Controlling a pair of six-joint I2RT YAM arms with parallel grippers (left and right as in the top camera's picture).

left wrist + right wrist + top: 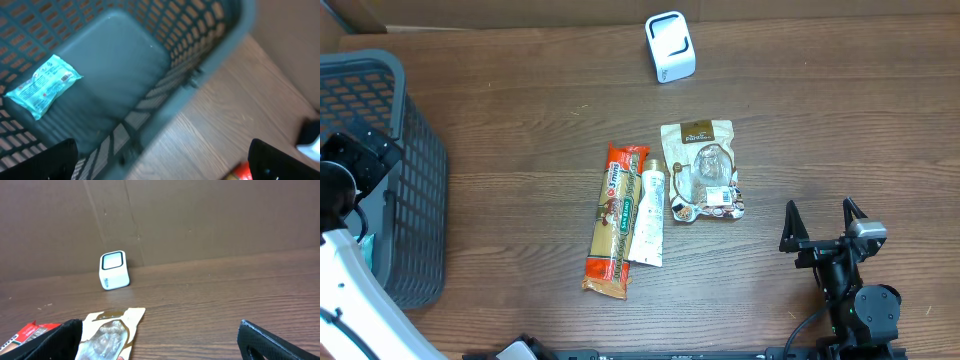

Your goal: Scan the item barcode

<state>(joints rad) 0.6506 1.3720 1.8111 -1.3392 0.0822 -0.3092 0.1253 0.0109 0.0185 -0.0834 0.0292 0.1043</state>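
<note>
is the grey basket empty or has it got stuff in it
Not empty: the basket holds one light blue packet lying flat on its floor, seen from the left wrist.

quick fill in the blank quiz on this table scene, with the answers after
The scanner's colour is ___.
The blue packet lies ___ the basket.
The tube lies between the orange packet and the ___.
The right gripper is ___.
Missing: white; inside; pouch; open

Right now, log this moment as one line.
left end effector: open, at basket | right end effector: open, empty | scanner: far side | pasta pack, tube, pouch: mid-table, untouched | blue packet: in basket
</note>
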